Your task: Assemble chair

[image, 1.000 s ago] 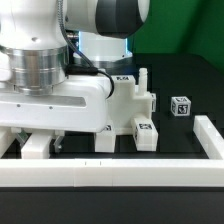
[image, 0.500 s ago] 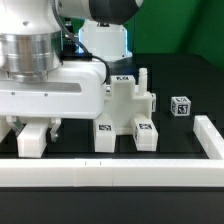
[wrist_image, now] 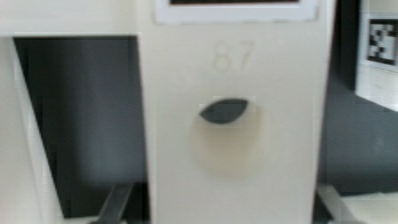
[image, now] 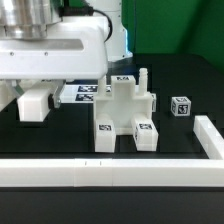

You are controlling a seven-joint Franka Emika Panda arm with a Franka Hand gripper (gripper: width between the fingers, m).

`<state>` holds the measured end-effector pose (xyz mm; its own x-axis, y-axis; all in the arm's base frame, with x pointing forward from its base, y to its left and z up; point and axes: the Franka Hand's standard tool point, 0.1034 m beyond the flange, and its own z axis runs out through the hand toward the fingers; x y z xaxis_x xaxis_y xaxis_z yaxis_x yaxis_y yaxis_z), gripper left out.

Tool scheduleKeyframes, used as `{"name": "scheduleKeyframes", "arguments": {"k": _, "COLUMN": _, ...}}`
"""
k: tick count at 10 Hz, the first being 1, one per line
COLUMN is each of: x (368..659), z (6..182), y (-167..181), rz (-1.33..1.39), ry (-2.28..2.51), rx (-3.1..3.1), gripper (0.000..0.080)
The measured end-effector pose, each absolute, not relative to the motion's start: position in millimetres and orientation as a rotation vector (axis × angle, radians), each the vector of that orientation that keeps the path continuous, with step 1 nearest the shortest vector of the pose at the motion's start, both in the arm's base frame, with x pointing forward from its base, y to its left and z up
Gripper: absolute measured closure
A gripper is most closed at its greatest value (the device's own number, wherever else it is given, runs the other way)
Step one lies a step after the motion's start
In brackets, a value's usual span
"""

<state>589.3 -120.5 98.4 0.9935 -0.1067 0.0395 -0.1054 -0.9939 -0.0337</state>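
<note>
Since the half-second before, the arm had risen, lifting one white plank (image: pixel 35 104) off the black tabletop (image: pixel 70 138) at the exterior view's left. The tool (wrist_image: pixel 226 205) was clamped on that plank, with one dark finger (wrist_image: pixel 121 203) against each long edge. The plank's face showed one dark hole (wrist_image: pixel 222 111). One cluster of white chair parts (image: pixel 125 110) stood mid-tabletop, four tags visible on it. One small tagged cube (image: pixel 180 106) sat apart at the right. One marker board (image: pixel 80 93) lay behind.
</note>
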Motion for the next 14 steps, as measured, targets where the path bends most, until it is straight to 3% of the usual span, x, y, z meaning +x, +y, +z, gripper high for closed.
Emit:
{"name": "scheduleKeyframes", "arguments": {"k": 1, "x": 592, "z": 107.9, "y": -119, "rz": -0.085, "ry": 0.165, "rx": -3.1, "gripper": 0.0511}}
{"name": "scheduleKeyframes", "arguments": {"k": 6, "x": 590, "z": 102.5, "y": -119, "rz": -0.073, "ry": 0.163, "rx": -3.102, "gripper": 0.0511}}
{"name": "scheduleKeyframes", "arguments": {"k": 9, "x": 580, "z": 121.5, "y": -82, "rz": -0.083, "ry": 0.128, "rx": -3.081, "gripper": 0.0511}}
{"name": "scheduleKeyframes", "arguments": {"k": 14, "x": 582, "z": 129.8, "y": -27, "rz": -0.08, "ry": 0.199, "rx": -3.059, "gripper": 0.0511}}
